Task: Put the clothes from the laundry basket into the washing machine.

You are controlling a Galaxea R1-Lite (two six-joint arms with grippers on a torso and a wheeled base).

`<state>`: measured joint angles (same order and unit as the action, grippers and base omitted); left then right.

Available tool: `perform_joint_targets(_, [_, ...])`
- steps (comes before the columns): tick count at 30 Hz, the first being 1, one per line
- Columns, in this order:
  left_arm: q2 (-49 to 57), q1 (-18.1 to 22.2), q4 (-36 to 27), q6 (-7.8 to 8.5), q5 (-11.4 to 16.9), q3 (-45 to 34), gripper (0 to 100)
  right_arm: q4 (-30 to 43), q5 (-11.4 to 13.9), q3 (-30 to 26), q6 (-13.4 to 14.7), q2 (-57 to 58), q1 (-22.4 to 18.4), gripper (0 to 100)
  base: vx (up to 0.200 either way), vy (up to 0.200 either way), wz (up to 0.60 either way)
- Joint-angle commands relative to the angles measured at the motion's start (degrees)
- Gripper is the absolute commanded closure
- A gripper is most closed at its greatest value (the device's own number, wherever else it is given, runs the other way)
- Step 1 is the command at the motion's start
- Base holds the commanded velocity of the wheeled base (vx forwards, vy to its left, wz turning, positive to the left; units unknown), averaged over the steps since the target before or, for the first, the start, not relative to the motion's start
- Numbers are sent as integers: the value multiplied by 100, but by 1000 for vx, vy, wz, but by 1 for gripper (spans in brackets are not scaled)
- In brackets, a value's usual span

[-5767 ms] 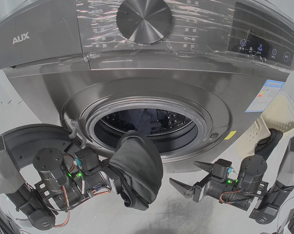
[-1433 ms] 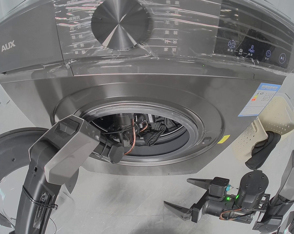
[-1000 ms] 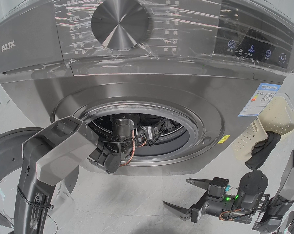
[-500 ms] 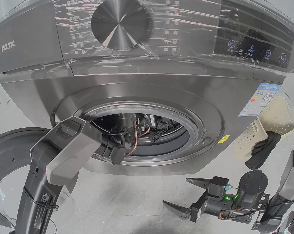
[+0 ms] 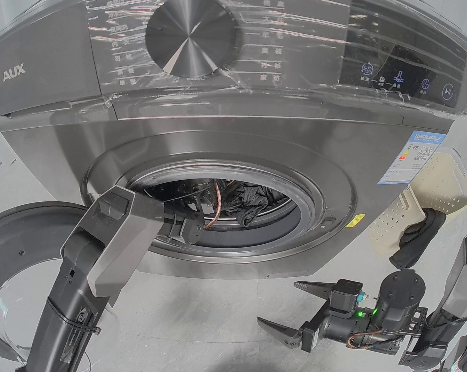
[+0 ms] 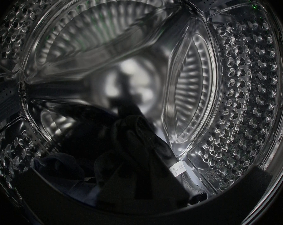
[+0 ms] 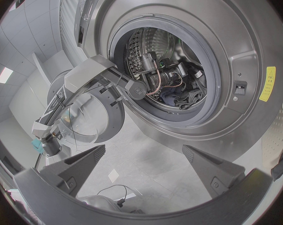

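- washing machine (image 5: pixel 233 130) seen front-on; door (image 5: pixel 21 244) swung out at 8 o'clock of the port.
- left arm (image 5: pixel 120 228) enters the port from 8 o'clock. left gripper (image 7: pixel 182 71) sits inside the drum (image 6: pixel 241 78), just above the load. It's nearly closed; can't tell if it's holding anything, because its tip is hidden.
- clothes (image 5: pixel 246 202): dark pile at 5–6 o'clock in the port, on the drum floor. In the left wrist view the pile is bunched up, with a white tag (image 6: pixel 178 168) on one edge and a bluish piece underneath.
- right gripper (image 5: pixel 277 302): outside the machine at 5 o'clock of the port, above the floor (image 5: pixel 202 311). Pincer spread wide and empty, tips aimed toward 10 o'clock in the head view.
- laundry basket (image 5: pixel 445 182): cream, perforated, at 3 o'clock of the port, just beside the machine's right flank.
- dark garment (image 5: pixel 417 238) hangs over the basket's near rim, at 12 o'clock from the right wrist and apart from it.
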<state>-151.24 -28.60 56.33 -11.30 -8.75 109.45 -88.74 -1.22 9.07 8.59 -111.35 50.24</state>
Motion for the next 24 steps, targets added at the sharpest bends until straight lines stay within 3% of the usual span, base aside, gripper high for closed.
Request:
perform_joint_targets(1, [-90,-49,36,-4,-4,-55,0,-3,-1,-2,2,-10,-14,0,0,0,0])
perform_joint_targets(5, [77,-146,88,5,-65,-477,0,-3,-1,-2,2,-10,-23,0,0,0,0])
perform_joint_targets(8, [622,-304,62,40,-65,-1558,0,-3,8,-2,2,-1,-58,0,0,0,0])
perform_joint_targets(12, [1061,-436,62,58,5,-2367,0,-3,8,-2,2,-10,-93,0,0,0,0])
perform_joint_targets(24, [1606,-603,378,146,23,-3764,0,-3,-1,-37,2,26,-40,0,0,0,0])
